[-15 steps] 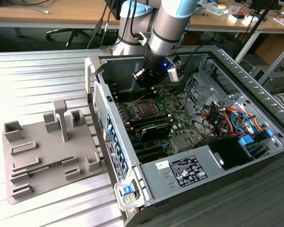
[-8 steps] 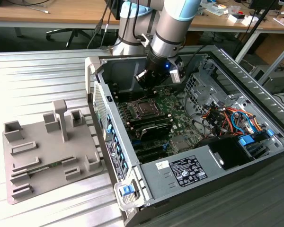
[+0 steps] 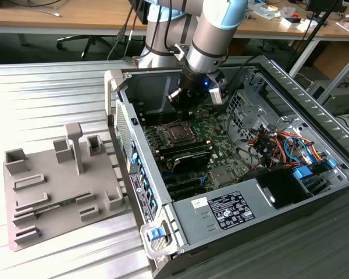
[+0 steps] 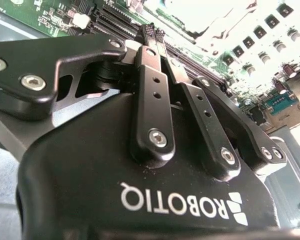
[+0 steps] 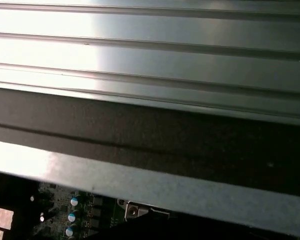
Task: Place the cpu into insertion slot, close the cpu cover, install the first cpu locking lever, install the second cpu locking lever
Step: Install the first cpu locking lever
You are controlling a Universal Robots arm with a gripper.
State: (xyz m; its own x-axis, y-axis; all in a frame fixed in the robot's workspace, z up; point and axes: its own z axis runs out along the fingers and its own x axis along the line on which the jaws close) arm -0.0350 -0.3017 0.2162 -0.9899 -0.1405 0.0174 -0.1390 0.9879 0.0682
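In the exterior view, at the left, a grey moulded fixture tray (image 3: 58,186) lies on the ribbed metal surface (image 3: 46,93), just beside the open computer case (image 3: 279,192). Inside the case, the green motherboard (image 3: 212,154) carries the insertion slot (image 3: 177,132), a dark square with a metal rim; whether the cpu already sits in it, and how the cpu cover lies, is hard to make out from here. Directly above and just beyond the slot hangs the gripper (image 3: 183,104) on the arm (image 3: 215,29), its tip close over the board. Farther back stands a wooden desk (image 3: 64,17).

The second wrist view adds what the exterior view cannot: the black gripper body and its fingers (image 4: 152,95) drawn together at the tips, with nothing visibly held between them. Beyond them the board and a bright, washed-out metal frame show, too glared to identify.

The first wrist view shows the case's rim (image 5: 150,185), ribbed metal beyond it, and a sliver of circuit board (image 5: 70,210) cut off at the edge.
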